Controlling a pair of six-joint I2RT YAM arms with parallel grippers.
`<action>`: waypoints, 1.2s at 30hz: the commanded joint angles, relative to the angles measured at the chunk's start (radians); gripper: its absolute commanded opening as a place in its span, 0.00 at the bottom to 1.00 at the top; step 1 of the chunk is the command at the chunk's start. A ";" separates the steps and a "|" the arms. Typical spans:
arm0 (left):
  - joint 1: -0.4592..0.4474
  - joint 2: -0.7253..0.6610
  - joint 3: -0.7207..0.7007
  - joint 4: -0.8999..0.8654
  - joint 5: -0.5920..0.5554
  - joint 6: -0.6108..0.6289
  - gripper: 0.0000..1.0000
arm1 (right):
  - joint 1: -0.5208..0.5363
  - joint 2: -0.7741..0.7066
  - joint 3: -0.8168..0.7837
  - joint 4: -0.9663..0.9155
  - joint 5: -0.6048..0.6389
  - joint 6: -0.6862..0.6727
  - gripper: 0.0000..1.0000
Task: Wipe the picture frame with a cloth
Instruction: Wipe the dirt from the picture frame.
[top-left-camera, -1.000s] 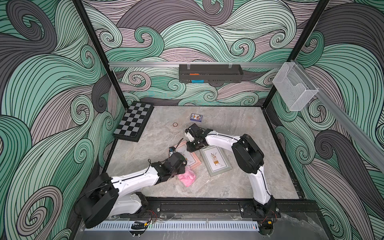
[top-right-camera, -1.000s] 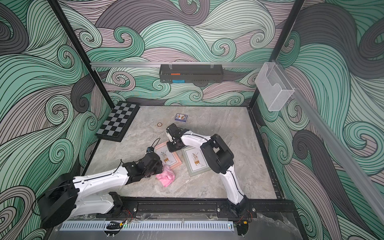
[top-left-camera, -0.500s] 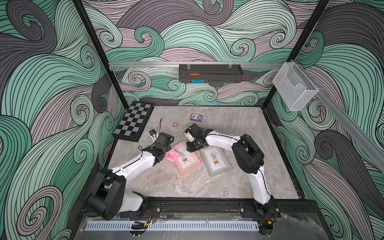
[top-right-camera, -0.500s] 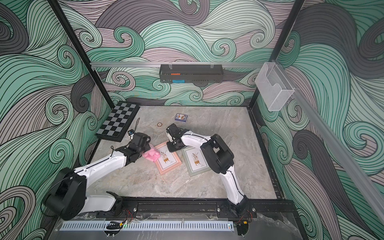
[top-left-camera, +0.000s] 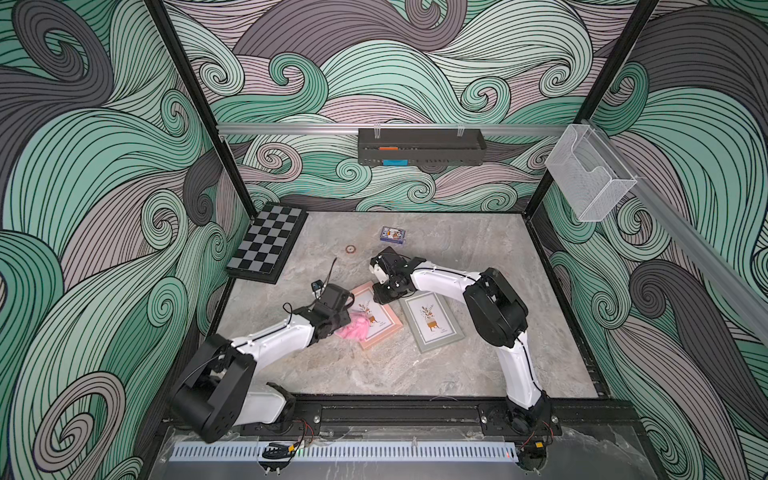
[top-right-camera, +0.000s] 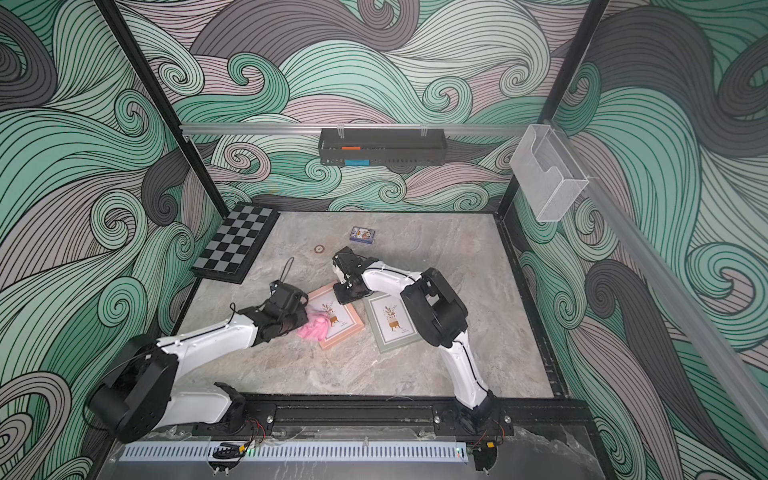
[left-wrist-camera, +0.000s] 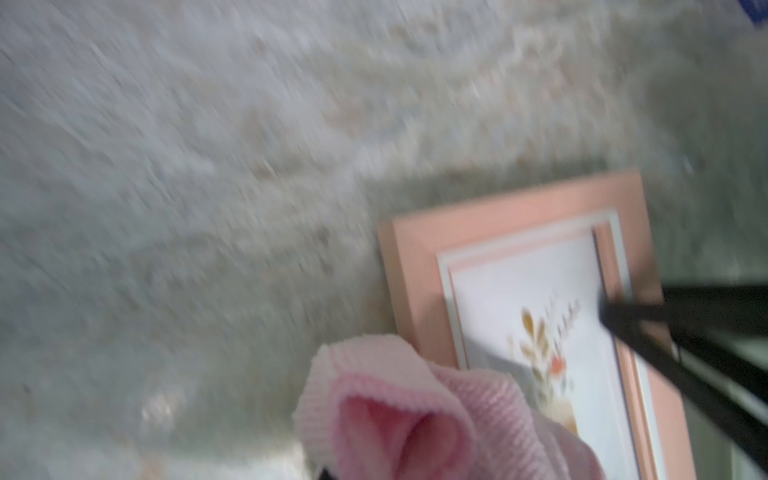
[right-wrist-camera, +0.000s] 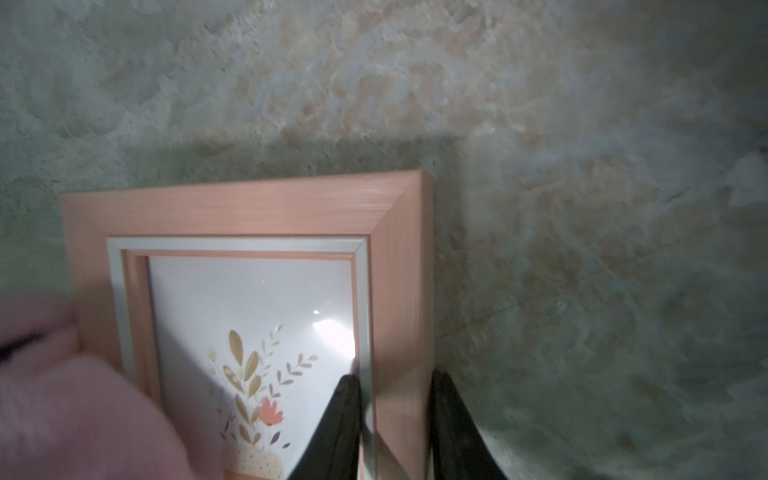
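Looking from left to right, I see my left gripper (top-left-camera: 343, 322) pinched tight on the cloth (top-left-camera: 356, 329). The cloth is bunched up on the near left part of the frame (top-left-camera: 379, 309), and some of it spills onto the table (top-left-camera: 374, 374). My right gripper (right-wrist-camera: 395, 384) bites the frame's far right rim, with one finger on the glass side and one outside. The grey frame (top-left-camera: 432, 322) lies just beside.

I think a hard push could swing the frame round that one pinch and knock the grey frame. The rim could also snag the cloth and pull it loose.

The frame lies flat. Its long side runs from the back wall to the front, leaning a bit right. The plant's top points to the back.
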 joint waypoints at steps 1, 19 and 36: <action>-0.132 -0.055 -0.059 -0.088 0.088 -0.133 0.00 | 0.004 0.169 -0.097 -0.212 -0.004 0.016 0.00; -0.383 0.310 0.218 0.308 0.038 -0.105 0.00 | -0.024 0.167 -0.096 -0.213 -0.033 -0.004 0.00; -0.477 0.190 0.357 0.093 -0.099 0.008 0.00 | -0.031 0.121 -0.163 -0.227 -0.014 0.067 0.00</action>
